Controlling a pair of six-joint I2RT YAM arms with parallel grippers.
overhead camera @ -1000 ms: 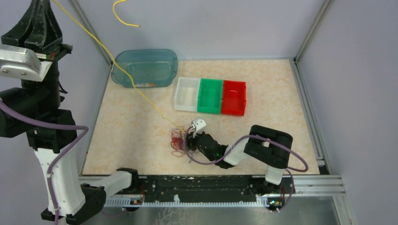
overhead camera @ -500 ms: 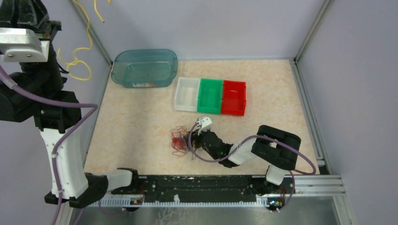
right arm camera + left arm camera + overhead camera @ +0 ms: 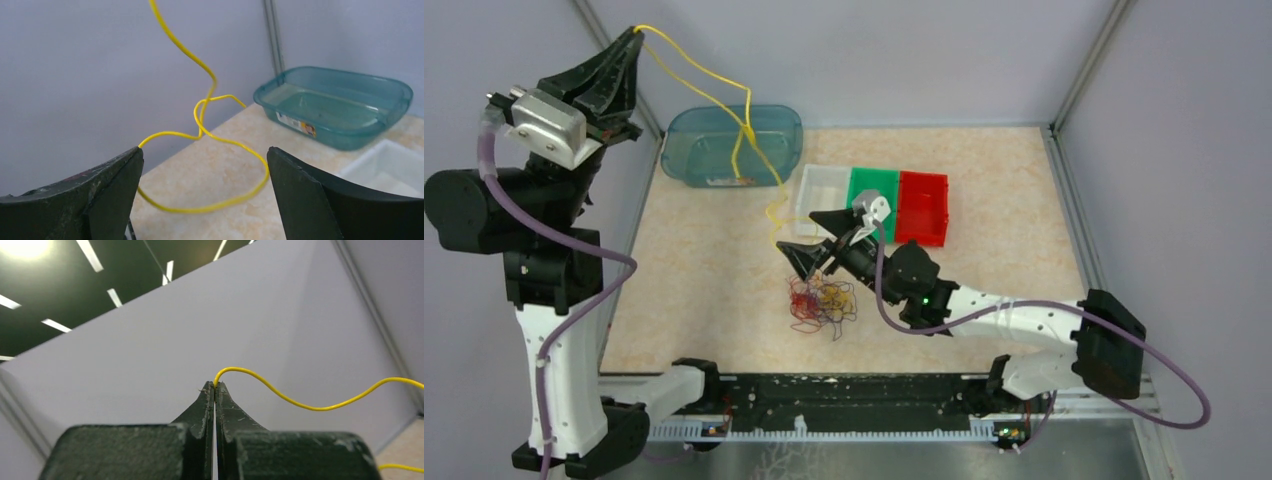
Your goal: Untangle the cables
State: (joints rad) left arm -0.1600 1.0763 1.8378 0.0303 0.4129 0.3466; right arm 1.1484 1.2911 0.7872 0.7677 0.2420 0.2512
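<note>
A tangle of thin dark red, black and yellow cables (image 3: pixel 821 305) lies on the table near the front. My left gripper (image 3: pixel 637 32) is raised high at the back left and shut on a yellow cable (image 3: pixel 714 90), which hangs in loops down past the teal tub toward the tangle. In the left wrist view the yellow cable (image 3: pixel 295 400) leaves the shut tips (image 3: pixel 214 385). My right gripper (image 3: pixel 819 232) is open well above the tangle. In the right wrist view (image 3: pixel 205 155) a loop of the yellow cable (image 3: pixel 210 100) hangs between and ahead of the open fingers.
A teal transparent tub (image 3: pixel 724 170) stands at the back left, also seen in the right wrist view (image 3: pixel 335 105). Three small bins, white (image 3: pixel 809 210), green (image 3: pixel 872 212) and red (image 3: pixel 922 210), stand in a row mid-table. Metal frame posts edge the table.
My left gripper swung down and right with the yellow cable, which now drapes over the tub. My right gripper rose from the tangle, tilted up to point toward the left wall and opened.
</note>
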